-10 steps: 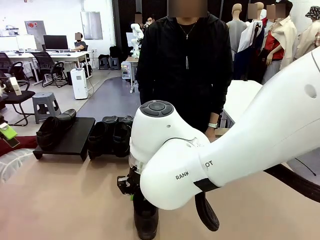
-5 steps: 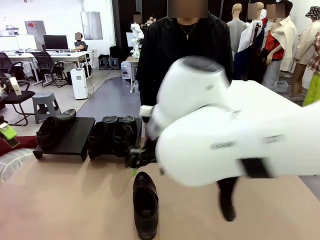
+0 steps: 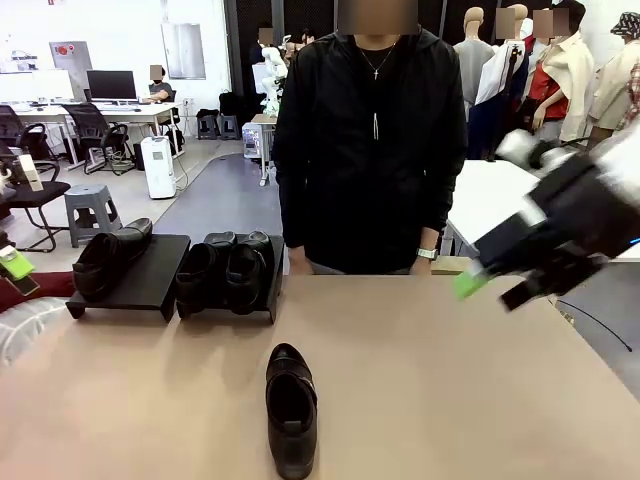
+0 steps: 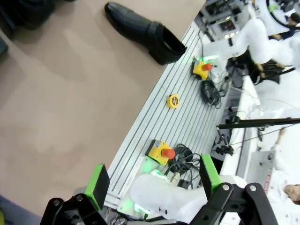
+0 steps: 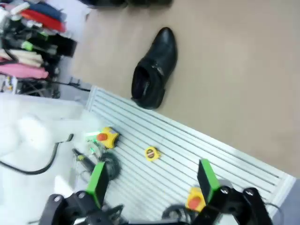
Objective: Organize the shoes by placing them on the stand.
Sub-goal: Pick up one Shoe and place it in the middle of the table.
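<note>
One black shoe (image 3: 291, 410) lies alone on the tan table near its front edge, toe pointing at the person; it is also the shoe (image 4: 143, 33) in the left wrist view and the shoe (image 5: 153, 70) in the right wrist view. At the back left, a long shoe (image 3: 108, 258) rests on the left black stand (image 3: 160, 262). Two more shoes (image 3: 225, 270) sit side by side on the stand (image 3: 272, 290) beside it. My right gripper (image 3: 495, 288) hangs blurred, high at the right, open and empty (image 5: 152, 182). My left gripper (image 4: 154, 180) is open, holding nothing.
A person (image 3: 370, 150) in black stands at the far edge, one hand (image 3: 425, 262) by the table. Below the table's near side runs a slotted metal rail with a yellow stop button (image 4: 161, 152) and a tape measure (image 5: 151, 153). A white table (image 3: 480, 200) stands behind at right.
My right arm has swung up and away to the right from the front-centre shoe. Its jaws opened and left that shoe lying on the table.
</note>
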Available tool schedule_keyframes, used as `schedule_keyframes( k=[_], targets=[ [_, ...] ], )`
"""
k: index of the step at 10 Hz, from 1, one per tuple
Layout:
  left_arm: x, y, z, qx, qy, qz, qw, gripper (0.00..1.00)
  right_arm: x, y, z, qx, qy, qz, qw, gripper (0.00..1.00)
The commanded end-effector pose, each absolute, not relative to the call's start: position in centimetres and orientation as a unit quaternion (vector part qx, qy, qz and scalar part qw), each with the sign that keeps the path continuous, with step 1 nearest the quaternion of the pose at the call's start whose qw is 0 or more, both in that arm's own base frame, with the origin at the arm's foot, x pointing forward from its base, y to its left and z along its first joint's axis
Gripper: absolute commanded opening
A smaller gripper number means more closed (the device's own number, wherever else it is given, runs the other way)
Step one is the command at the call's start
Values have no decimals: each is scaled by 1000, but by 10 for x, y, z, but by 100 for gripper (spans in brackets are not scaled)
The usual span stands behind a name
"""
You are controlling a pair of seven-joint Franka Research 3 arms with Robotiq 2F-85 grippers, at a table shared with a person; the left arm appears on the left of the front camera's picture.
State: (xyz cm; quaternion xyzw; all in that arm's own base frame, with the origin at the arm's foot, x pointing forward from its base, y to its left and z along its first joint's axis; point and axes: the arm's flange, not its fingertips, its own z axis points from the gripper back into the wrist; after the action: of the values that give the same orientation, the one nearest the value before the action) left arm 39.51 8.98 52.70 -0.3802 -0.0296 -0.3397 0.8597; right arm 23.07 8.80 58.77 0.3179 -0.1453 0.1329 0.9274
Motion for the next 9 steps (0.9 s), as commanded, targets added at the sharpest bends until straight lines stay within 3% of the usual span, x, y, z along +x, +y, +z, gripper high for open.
schedule_keyframes(
  k=[1,2,3,9],
  targets=[
    [393,90,529,-375,-24,-336,864,100,243,35,545,408,-139,91,898,100],
    [393,90,529,-375,-24,-336,864,100,252,41,533,408,-155,63,898,100],
    [393,90,529,-375,-24,-336,864,100,237,47,588,366,-150,113,912,100],
    [393,90,529,-375,-24,-336,864,100,237,47,588,366,-150,113,912,100]
  ],
)
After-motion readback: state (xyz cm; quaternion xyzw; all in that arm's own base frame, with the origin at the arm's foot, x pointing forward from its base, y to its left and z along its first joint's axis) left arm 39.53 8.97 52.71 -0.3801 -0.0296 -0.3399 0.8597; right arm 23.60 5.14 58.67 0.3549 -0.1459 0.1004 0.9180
